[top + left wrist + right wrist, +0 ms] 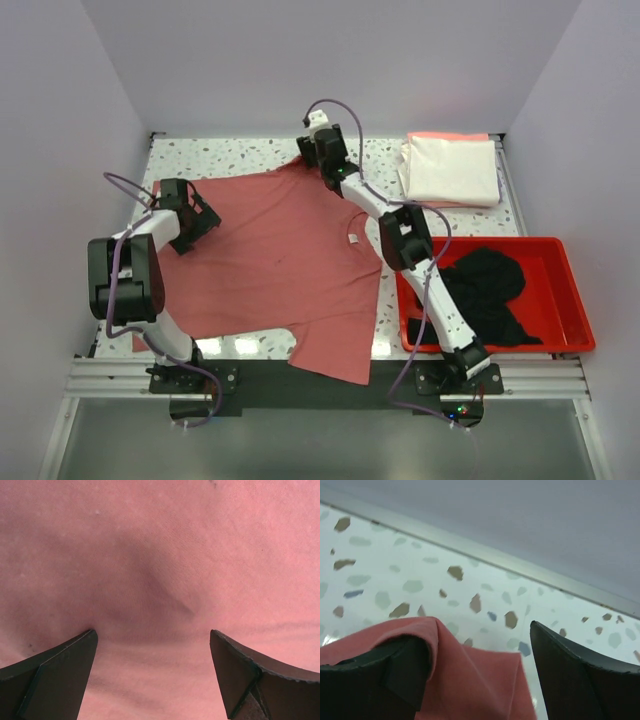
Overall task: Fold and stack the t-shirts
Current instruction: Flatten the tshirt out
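**Two shirts stacked, two left to fold**

Nearest the arms, the red shirt (pixel 270 260) lies spread flat and unfolded on the counter (pixel 230 155), a sleeve hanging over the near edge. To its right, the black shirt (pixel 485 290) sits crumpled in the tray (pixel 575 300), not yet laid out. Further in, the left claw (pixel 152 635) hovers wide open just above the red shirt's left side, holding nothing. At the shirt's far edge the right claw (pixel 480 635) has its jaws apart, with a raised fold of red cloth draped over one finger and not pinched. In the far right corner the white shirt (pixel 450 170) rests folded on the folded pink shirt (pixel 445 136). By my reckoning, roughly half the job is done
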### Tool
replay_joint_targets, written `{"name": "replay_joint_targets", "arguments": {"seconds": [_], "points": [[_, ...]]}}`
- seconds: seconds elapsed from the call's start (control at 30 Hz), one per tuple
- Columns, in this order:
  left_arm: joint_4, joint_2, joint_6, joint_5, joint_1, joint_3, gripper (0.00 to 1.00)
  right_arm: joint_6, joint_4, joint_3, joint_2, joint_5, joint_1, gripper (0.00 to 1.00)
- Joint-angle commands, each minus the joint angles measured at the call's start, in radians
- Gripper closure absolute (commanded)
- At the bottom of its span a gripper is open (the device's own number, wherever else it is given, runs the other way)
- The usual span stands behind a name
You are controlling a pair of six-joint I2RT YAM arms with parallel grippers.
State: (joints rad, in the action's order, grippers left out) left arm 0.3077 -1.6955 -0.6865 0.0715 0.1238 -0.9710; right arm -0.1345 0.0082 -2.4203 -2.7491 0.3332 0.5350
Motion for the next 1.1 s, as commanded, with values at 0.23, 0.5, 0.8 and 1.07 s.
{"name": "replay_joint_targets", "arguments": {"seconds": [0.23, 0.5, 0.8, 1.07], "points": [[0.004, -0.033, 0.025, 0.024, 0.004, 0.006, 0.0, -0.143, 0.392, -0.134, -0.03, -0.042, -0.113, 0.02], [-0.001, -0.033, 0.021, 0.022, 0.004, 0.003, 0.0, -0.13, 0.241, 0.045, 0.144, -0.175, -0.132, 0.01], [0.019, 0.013, 0.002, 0.008, 0.002, -0.066, 0.0, 0.114, -0.119, 0.34, 0.474, -0.185, -0.064, 0.01], [0.063, 0.033, -0.004, 0.05, 0.005, -0.172, 0.0, 0.263, -0.341, 0.582, 0.635, -0.152, -0.017, 0.01]]}}
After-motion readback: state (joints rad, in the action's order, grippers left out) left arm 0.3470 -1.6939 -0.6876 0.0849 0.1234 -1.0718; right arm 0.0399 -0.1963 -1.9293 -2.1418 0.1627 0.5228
